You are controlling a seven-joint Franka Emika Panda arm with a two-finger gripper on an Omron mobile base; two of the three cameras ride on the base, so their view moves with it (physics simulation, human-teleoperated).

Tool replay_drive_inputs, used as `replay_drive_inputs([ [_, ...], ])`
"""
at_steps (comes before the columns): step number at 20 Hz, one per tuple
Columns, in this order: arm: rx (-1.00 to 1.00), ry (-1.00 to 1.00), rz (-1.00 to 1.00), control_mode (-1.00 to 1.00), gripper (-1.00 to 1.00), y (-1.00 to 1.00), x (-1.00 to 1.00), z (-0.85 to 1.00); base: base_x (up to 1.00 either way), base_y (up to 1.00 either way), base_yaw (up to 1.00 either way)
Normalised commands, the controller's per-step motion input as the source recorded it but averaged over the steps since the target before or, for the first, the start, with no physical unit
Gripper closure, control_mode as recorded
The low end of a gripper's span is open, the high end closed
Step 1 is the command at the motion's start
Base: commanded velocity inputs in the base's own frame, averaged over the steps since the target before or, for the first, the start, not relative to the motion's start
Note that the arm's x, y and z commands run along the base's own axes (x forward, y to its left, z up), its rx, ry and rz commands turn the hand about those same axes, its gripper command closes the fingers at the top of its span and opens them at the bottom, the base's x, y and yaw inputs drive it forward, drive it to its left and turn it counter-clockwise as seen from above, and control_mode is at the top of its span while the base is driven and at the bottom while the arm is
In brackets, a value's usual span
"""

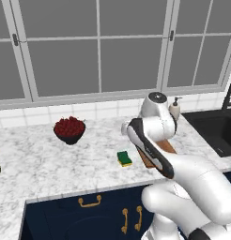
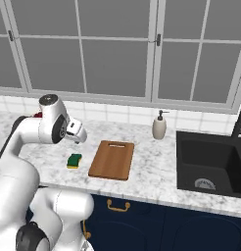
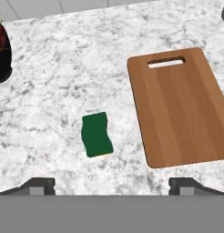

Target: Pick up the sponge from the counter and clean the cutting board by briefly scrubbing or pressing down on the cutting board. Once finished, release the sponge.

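The sponge [image 3: 96, 134], green top up, lies flat on the marbled counter [image 3: 63, 68], a short gap left of the cutting board [image 3: 180, 107]. The brown board lies flat, its slot handle at the far end. My gripper [image 3: 113, 185] hovers above the counter, open, its fingertips [image 3: 40, 184] spread wide with nothing between them; the sponge lies just ahead of them. From the base, the sponge [image 1: 124, 158] [image 2: 74, 160] sits near the counter's front edge, and the hand hangs above and behind it. My arm hides most of the board [image 1: 170, 146], which shows whole on the other side [image 2: 111, 160].
A dark bowl of red fruit [image 1: 69, 129] stands at the back left. A soap dispenser [image 2: 159, 126] stands by the tiled wall between the board and the black sink [image 2: 210, 164] with its faucet [image 1: 228, 93]. Navy cabinets [image 1: 89, 211] lie below the front edge.
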Motion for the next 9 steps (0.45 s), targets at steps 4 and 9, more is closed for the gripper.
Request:
replay_drive_inputs([
  [4, 0.07, -0.26, 0.03, -1.00, -1.00, -0.46, -1.00, 0.56, 0.00, 0.00, 0.00],
  [9, 0.10, -0.22, 0.00, -1.00, -1.00, -0.45, -0.70, 0.66, 0.00, 0.00, 0.00],
])
